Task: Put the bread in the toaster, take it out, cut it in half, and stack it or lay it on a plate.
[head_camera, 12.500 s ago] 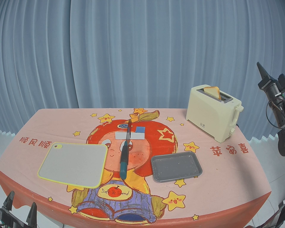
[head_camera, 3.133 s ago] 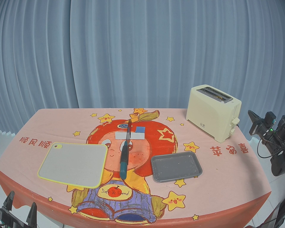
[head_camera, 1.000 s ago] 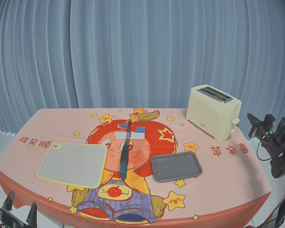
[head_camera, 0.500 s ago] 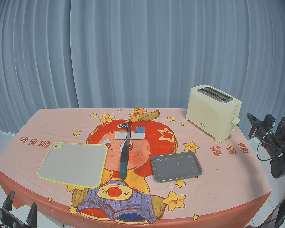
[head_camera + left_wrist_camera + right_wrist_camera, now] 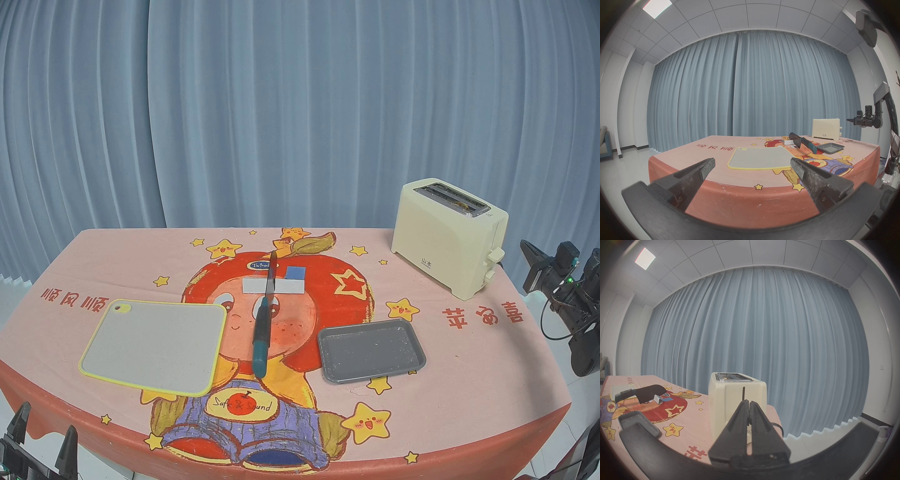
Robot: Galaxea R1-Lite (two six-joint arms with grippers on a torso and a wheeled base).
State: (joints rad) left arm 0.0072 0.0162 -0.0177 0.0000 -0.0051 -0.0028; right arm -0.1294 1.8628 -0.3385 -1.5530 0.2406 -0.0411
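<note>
Lowered since earlier: right tool (image 5: 749, 404), pinched closed beside toaster (image 5: 447, 240); left tool (image 5: 752, 162) spread wide, well apart from toaster. Bread (image 5: 461, 203) sunk in its slot. Likely light, crumbly: pinch top edge gently.

Open gap between toaster (image 5: 447, 234) and tray (image 5: 371, 350)

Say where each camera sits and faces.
Head view: high, looking down on the table; right end effector at right edge.
Left wrist view: low off the front edge, facing the cutting board past open left end effector.
Right wrist view: off the right end, facing the toaster over that shut end effector.
All show the toaster.
</note>
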